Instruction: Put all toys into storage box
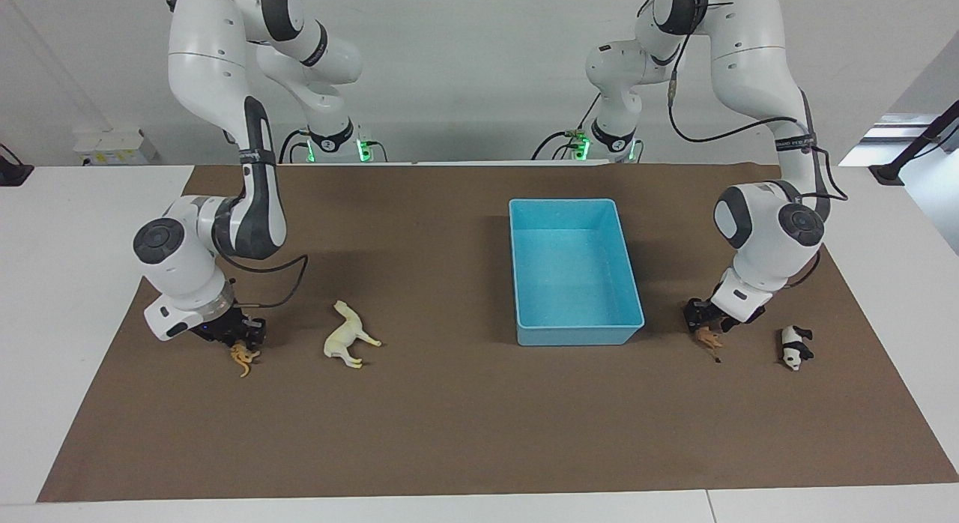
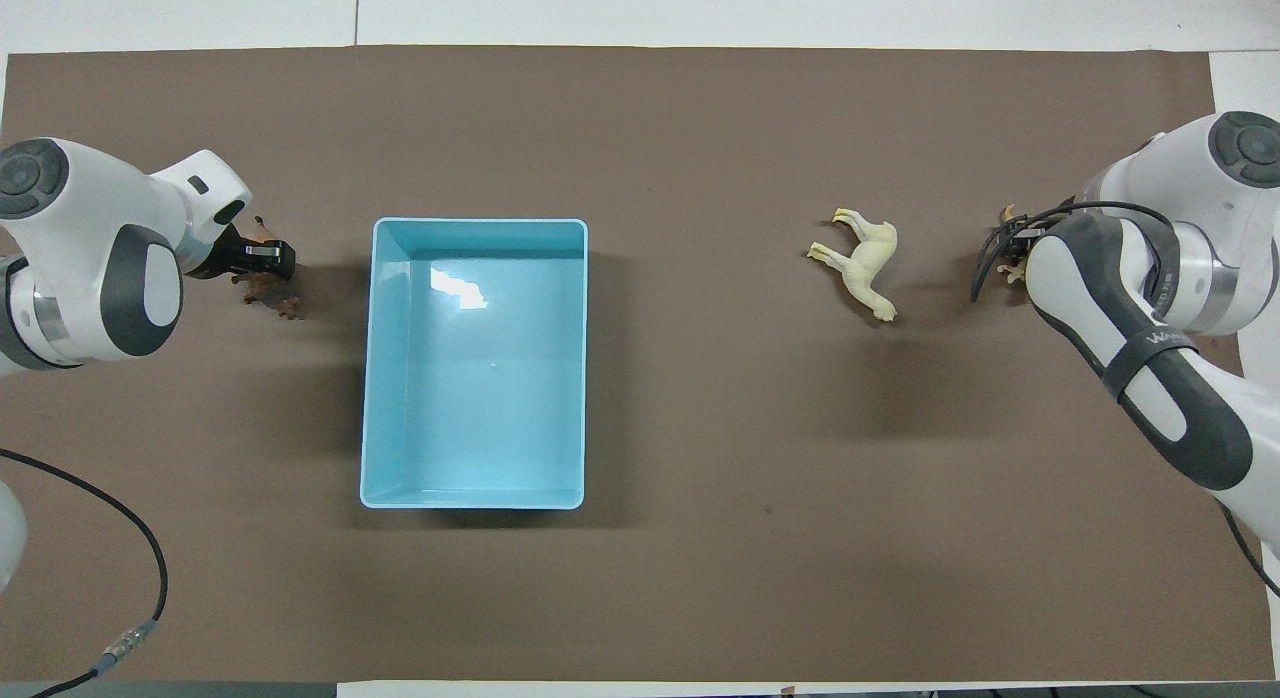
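Note:
The light blue storage box (image 1: 581, 333) stands empty toward the left arm's end of the brown mat. My left gripper (image 1: 704, 327) is low beside the box and closing on the brown lion (image 1: 707, 337), also seen from overhead as the lion (image 2: 270, 293) under the left gripper (image 2: 262, 259). The panda (image 1: 794, 346) lies beside the lion, toward the mat's edge, and is hidden in the overhead view. At the right arm's end, my right gripper (image 1: 241, 341) is shut on the orange tiger (image 1: 242, 356). The cream horse (image 1: 349, 345) lies on its side between the tiger and the box.
The brown mat (image 1: 464, 425) covers most of the white table. A black cable (image 2: 120, 538) loops over the mat's corner near the left arm's base. The right arm's forearm (image 2: 1140, 348) hides most of the tiger from overhead.

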Available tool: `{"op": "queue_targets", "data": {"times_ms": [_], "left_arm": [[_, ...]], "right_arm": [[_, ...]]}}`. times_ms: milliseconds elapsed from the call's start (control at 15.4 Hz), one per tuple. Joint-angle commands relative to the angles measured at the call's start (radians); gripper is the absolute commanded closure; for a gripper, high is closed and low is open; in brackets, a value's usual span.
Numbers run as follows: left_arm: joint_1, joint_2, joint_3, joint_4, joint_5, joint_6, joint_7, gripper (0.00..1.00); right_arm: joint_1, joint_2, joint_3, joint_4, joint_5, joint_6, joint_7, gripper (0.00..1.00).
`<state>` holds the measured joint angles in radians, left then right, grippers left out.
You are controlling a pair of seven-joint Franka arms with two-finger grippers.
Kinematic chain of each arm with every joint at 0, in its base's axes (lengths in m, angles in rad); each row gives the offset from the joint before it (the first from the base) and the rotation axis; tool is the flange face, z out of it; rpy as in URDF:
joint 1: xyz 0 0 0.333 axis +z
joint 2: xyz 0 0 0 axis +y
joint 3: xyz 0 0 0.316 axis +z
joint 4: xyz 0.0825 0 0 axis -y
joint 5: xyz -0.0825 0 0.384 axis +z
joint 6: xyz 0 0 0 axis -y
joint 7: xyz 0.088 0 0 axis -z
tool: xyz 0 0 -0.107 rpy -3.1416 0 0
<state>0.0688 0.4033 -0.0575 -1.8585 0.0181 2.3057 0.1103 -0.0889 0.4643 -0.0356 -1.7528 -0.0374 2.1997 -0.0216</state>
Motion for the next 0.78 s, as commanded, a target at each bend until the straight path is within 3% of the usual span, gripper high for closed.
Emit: {"op": "queue_targets", "data": {"times_ms": [0, 130, 456, 586, 716], "left_arm": [[0.006, -0.015, -0.001, -0.028, 0.0, 0.021, -0.015, 1.0], [0.006, -0.015, -0.001, -0.012, 0.0, 0.0, -0.02, 1.0], [-0.003, 0.0, -0.001, 0.163, 0.0, -0.205, -0.034, 1.0], [-0.011, -0.006, -0.005, 0.267, -0.01, -0.346, -0.079, 1.0], [-0.041, -0.043, -0.025, 0.3, -0.039, -0.402, -0.2, 1.0]], "right_arm": [[0.004, -0.045, 0.005, 0.073, -0.007, -0.127, -0.008, 1.0], [0.011, -0.094, 0.003, 0.079, -0.03, -0.182, -0.009, 1.0], [0.011, -0.199, 0.01, 0.082, -0.053, -0.299, -0.009, 1.0], [0.012, -0.205, 0.013, 0.14, -0.058, -0.375, -0.009, 1.0], [0.021, -0.202, 0.013, 0.203, -0.058, -0.448, -0.008, 1.0]]}}
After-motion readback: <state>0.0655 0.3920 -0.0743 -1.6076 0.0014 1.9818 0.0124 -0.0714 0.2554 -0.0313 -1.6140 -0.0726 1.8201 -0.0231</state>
